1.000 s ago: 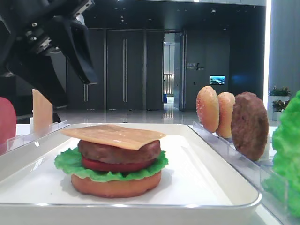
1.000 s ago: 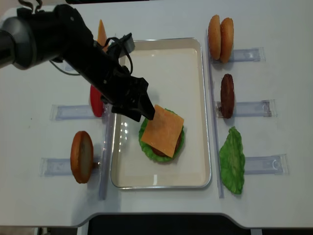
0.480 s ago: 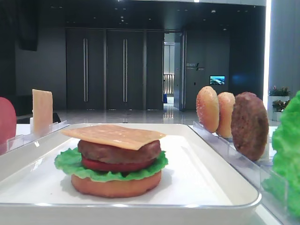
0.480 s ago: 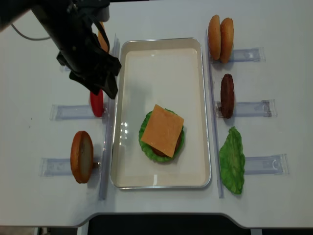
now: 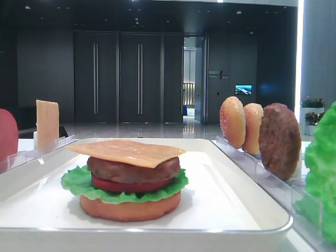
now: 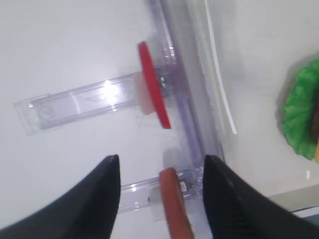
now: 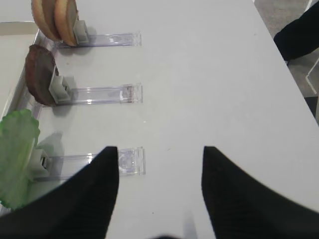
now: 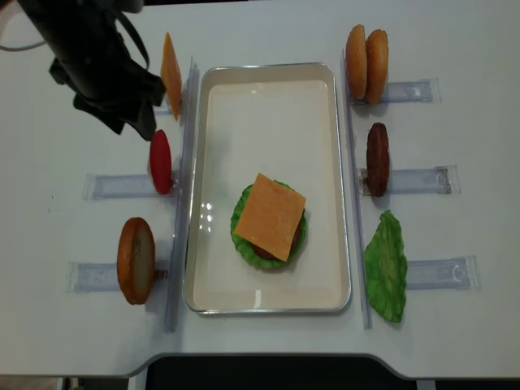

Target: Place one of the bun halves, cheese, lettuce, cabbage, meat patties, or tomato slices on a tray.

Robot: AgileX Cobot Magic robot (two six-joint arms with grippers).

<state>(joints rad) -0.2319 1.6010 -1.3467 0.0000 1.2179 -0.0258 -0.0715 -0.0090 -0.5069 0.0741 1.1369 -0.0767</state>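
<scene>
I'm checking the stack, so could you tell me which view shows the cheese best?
The overhead view: the cheese shows as a full square topping the burger. The low front view shows it edge-on. The wrist views miss it.

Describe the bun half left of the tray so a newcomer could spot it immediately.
Start at the white tray. Three clear racks line its left side; the one nearest the table's front edge holds the bun half on edge. Its neighbours there are a red tomato slice and a flat cheese slice.

White tray (image 8: 268, 89) on white desk (image 8: 455, 325). Stack: pale orange cheese (image 8: 270, 216), brown patty (image 5: 134, 170), red tomato (image 5: 128, 185), green lettuce (image 5: 79, 184), tan bun (image 5: 128, 207). Desk's left edge: red tomato slice (image 8: 161, 161). Right edge: speckled golden buns (image 8: 366, 53).
</scene>
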